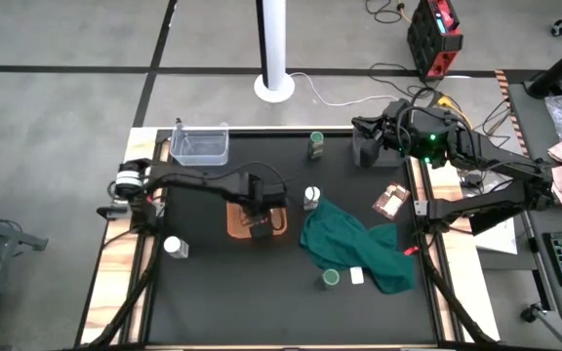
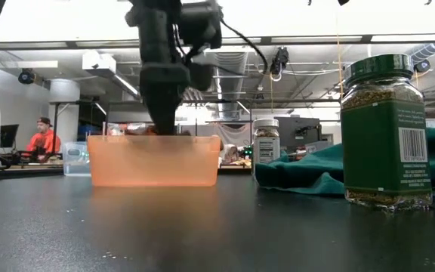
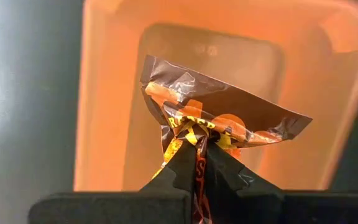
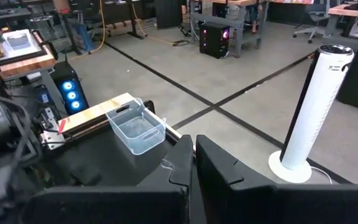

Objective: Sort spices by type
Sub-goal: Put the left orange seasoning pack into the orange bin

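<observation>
Here, the scene line by line.

Surroundings: a dark green cloth lies crumpled on the right half of the black bench, and a small white block rests on its near part. A clear bin stands at the far left corner of the bench.

Orange bin: an orange bin sits near the middle of the bench, left of the cloth; in the low view its wall hides what is inside.

Loose spices: a green-capped jar stands at the near edge of the cloth, beside the white block. Another green-capped jar stands at the far side. A white-capped jar is just beside the cloth, right of the orange bin, and a second white-capped jar stands at the near left. A brown foil packet lies flat near the right edge.

Held packet: an orange-red and brown foil packet, shiny and wrinkled, with yellow letters.

Left claw: the left claw is pinched tight on the lower edge of this packet, directly above the orange bin; the packet hangs over the bin's inside.

Right claw: the right claw waits raised at the far right corner, fingers nearly together, with nothing between them.
</observation>
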Action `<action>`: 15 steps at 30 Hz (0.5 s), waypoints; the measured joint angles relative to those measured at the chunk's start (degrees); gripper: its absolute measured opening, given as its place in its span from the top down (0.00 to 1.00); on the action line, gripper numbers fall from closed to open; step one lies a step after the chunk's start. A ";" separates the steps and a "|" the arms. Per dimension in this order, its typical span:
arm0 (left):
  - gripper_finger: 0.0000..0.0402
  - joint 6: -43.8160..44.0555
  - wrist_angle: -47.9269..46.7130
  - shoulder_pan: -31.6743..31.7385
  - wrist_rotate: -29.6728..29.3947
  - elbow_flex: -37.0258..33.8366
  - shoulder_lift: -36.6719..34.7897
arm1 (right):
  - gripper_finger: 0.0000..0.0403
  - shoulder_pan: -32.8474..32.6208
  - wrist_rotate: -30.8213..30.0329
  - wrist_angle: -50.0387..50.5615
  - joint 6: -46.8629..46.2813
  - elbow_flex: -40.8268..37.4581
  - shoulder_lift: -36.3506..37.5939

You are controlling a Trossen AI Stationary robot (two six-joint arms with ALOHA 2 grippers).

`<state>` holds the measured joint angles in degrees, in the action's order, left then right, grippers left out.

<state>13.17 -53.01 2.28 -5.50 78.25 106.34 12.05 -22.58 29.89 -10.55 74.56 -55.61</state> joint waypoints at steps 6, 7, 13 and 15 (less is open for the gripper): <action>0.97 0.53 0.99 0.00 0.00 0.01 1.25 | 0.97 0.00 0.00 0.07 0.00 0.00 0.00; 0.96 0.59 1.03 0.00 0.00 0.01 1.25 | 0.97 0.00 -0.01 0.08 0.00 0.00 0.00; 0.80 -0.61 1.19 0.00 0.03 1.18 0.44 | 0.97 0.00 0.01 0.13 0.15 0.00 0.00; 0.76 -1.34 0.44 0.00 0.53 1.81 0.44 | 0.97 0.00 -0.01 0.13 0.17 0.00 0.00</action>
<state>11.83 -52.57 2.28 -4.96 80.06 106.78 12.05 -22.59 30.02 -10.38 74.56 -55.61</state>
